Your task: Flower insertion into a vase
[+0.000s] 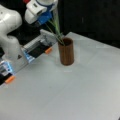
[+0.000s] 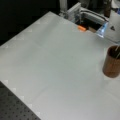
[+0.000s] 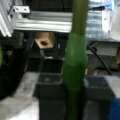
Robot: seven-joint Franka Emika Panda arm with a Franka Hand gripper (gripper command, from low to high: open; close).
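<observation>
A pale grey table carries the brown vase, standing upright on its surface in both front views. Small orange tabs sit along the table's edge.

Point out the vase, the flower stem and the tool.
vase (image 1: 66, 53): a front view, on its brown side wall.
flower stem (image 3: 75, 62): wrist view, mid-stem.
tool (image 1: 45, 17): a front view, blue fingers round the stem.

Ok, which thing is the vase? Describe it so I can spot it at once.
Start from the grey table and look to its far edge, near the white arm's base. The vase stands there upright, with green stems running from its mouth up to the pincer. It is the only brown, wood-coloured tube on the table, taller than wide.
</observation>
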